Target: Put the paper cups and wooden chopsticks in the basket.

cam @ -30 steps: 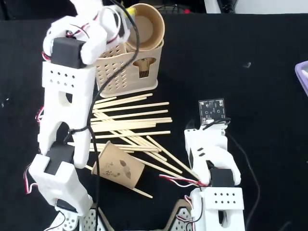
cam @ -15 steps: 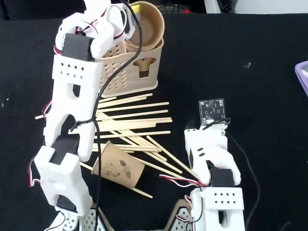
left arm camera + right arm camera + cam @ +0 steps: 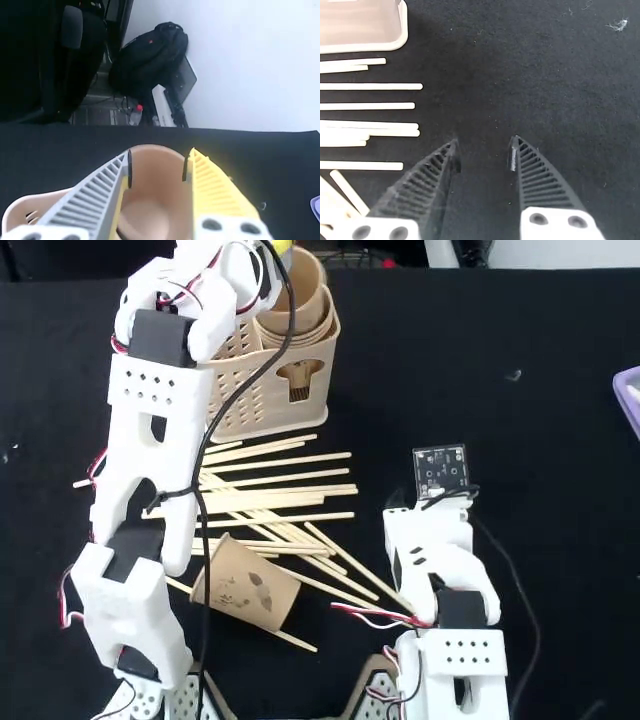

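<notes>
In the high view my left gripper point(image 3: 268, 268) is above the beige slotted basket point(image 3: 270, 400), shut on a paper cup point(image 3: 305, 295) that stands nearly upright inside the basket. The left wrist view has the cup point(image 3: 157, 195) pinched between the grey and yellow fingers of the left gripper point(image 3: 158, 167). A second paper cup point(image 3: 245, 595) lies on its side among several wooden chopsticks point(image 3: 280, 490) scattered on the black table. My right gripper point(image 3: 482, 150) hovers open over bare table, beside the chopstick ends point(image 3: 370, 106).
The right arm point(image 3: 440, 560) sits low at the front right, just right of the chopstick pile. A purple object point(image 3: 630, 400) is at the table's right edge. The basket corner point(image 3: 365, 25) is in the right wrist view. Bare black table extends to the right.
My left gripper has tipped the paper cup from leaning on the basket rim to nearly upright and lowered it into the basket. The right arm has kept still.
</notes>
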### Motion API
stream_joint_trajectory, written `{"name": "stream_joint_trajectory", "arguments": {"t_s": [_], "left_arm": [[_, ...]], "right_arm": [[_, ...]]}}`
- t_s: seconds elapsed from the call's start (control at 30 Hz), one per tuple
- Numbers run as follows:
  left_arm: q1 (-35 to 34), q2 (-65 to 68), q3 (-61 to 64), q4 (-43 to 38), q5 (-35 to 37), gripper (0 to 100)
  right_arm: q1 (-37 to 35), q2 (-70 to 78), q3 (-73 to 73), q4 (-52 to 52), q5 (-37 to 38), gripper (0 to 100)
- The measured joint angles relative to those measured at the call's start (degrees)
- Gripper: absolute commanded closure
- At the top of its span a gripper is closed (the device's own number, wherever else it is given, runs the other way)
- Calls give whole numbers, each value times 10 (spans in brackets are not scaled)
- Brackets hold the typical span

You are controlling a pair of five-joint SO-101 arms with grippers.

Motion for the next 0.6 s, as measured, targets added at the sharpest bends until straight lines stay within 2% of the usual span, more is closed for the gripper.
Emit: {"name": "stream_joint_trajectory", "arguments": {"t_s": [0.23,0.4,0.6], "left_arm": [[0,0,-3,6,-1,805],[-9,1,-50,84,-1,805],[-52,0,-94,186,1,805]], "right_arm": [[0,0,0,0,0,832],[0,0,0,0,0,832],[0,0,0,0,0,832]]}}
